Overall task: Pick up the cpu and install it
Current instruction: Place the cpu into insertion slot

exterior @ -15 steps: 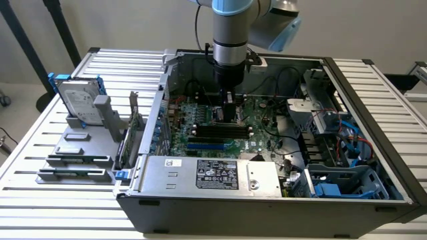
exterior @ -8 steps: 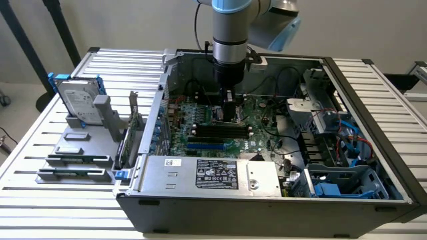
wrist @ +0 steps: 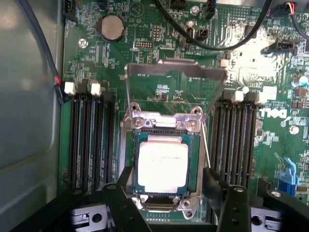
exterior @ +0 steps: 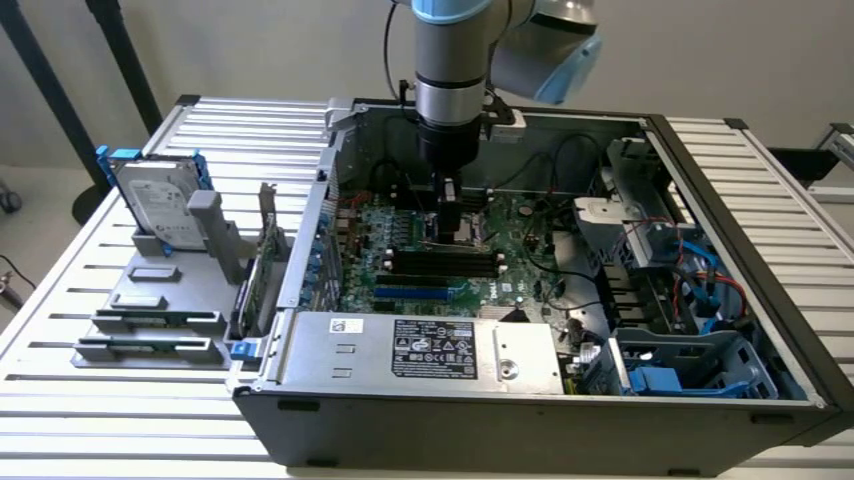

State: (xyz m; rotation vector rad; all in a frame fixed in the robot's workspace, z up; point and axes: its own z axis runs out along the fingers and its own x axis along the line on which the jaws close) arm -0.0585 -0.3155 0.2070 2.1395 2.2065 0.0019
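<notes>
The cpu (wrist: pixel 161 166), a flat square chip with a pale silver top, lies in the motherboard socket (wrist: pixel 193 145). The socket's metal load plate (wrist: pixel 176 77) stands flipped up behind it. My gripper (wrist: pixel 166 200) hovers just over the socket. It is open, its black fingers (wrist: pixel 123 200) spread to either side of the chip and holding nothing. In the exterior view the arm reaches straight down into the open computer case (exterior: pixel 534 405), with the gripper (exterior: pixel 451 222) low over the green motherboard (exterior: pixel 521 265).
Memory slots (wrist: pixel 89 140) flank the socket on both sides, and black cables (wrist: pixel 193 38) cross the board beyond it. A power supply (exterior: pixel 414 350) fills the case's near side. Outside the case, a grey rack (exterior: pixel 147 320) holds a hard drive in a blue frame (exterior: pixel 158 205) and memory sticks.
</notes>
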